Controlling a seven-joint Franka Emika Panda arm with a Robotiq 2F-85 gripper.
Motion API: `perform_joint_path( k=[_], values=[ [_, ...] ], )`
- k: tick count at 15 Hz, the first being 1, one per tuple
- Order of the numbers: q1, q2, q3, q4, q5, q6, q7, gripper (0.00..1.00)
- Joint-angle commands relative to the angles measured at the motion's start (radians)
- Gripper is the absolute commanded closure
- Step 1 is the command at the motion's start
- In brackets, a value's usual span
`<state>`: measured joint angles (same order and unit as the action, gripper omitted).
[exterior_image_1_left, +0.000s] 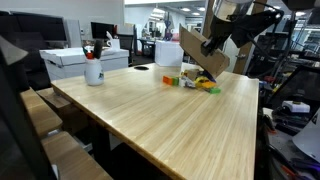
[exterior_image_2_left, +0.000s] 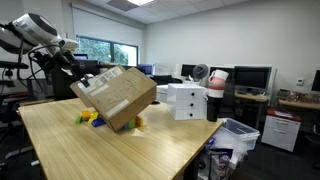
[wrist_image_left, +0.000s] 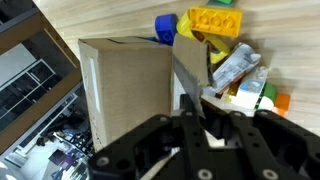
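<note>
You have the jaws pinched narrow on a flap of the cardboard box (wrist_image_left: 125, 95). In the wrist view the thin edge of that flap runs straight down between them, so the grip is on the cardboard alone.

The box hangs tilted from your arm (exterior_image_2_left: 35, 35) over the far part of the worktop (exterior_image_1_left: 170, 125). In both exterior views it leans at a clear angle (exterior_image_2_left: 118, 97), with its raised end by the jaws and its lower corner down close to the wood. You cannot tell from these views whether that corner rests on the worktop or hangs just above it.

Just beside the box's open end lies a loose heap of toy pieces (exterior_image_1_left: 190, 82). The wrist view shows them best: a yellow brick (wrist_image_left: 215, 20), a blue piece (wrist_image_left: 165, 25) close against the box wall, a crumpled silver packet (wrist_image_left: 235, 70), and green (wrist_image_left: 268, 92) and orange (wrist_image_left: 283, 100) bits at the edge of the heap. In an exterior view some pieces show on either side of the box's lower corner (exterior_image_2_left: 90, 118).

Well apart from all this, a white mug (exterior_image_1_left: 93, 70) holding pens stands near the worktop's other end. A stack of white boxes (exterior_image_2_left: 185, 100) sits on the worktop, with a fan (exterior_image_2_left: 200, 72) behind it.
</note>
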<state>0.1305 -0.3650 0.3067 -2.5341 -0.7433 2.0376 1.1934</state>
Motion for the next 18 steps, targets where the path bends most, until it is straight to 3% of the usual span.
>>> perform_joint_path(
  k=[1, 18],
  values=[
    [-0.013, -0.031, -0.006, 0.021, -0.07, -0.045, 0.025, 0.95],
    [-0.013, -0.047, -0.049, 0.098, -0.221, -0.161, 0.16, 0.95]
  ],
)
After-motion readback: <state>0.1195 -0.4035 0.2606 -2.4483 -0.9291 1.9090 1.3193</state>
